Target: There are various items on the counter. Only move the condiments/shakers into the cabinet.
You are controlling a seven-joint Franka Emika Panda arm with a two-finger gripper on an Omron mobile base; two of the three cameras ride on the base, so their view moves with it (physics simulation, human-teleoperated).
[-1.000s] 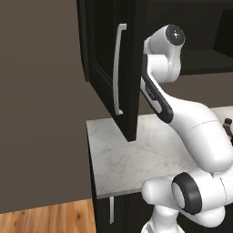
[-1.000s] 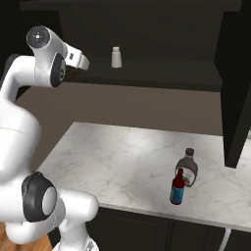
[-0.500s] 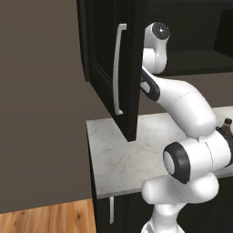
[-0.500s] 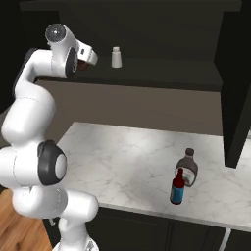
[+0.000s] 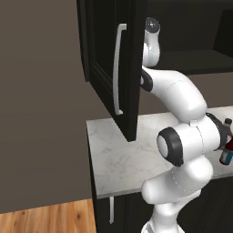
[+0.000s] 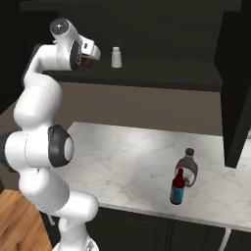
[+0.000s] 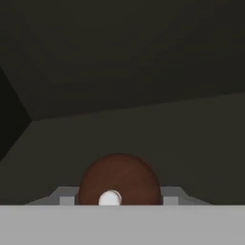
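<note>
I see a red-brown shaker point(image 7: 119, 179) with white knob, whitish shaker point(image 6: 116, 57) with grey top, black cabinet point(image 5: 109, 63), white grey-veined marble surface point(image 6: 122, 162), dark brown bottle point(image 6: 188, 167), teal-and-red object point(image 6: 177, 187).

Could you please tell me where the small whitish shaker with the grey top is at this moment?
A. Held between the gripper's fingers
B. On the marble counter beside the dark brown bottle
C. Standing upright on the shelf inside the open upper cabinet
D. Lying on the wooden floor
C: the right base view shows the whitish shaker standing upright on the cabinet shelf, apart from the gripper, which is shut on the red-brown shaker.
</note>
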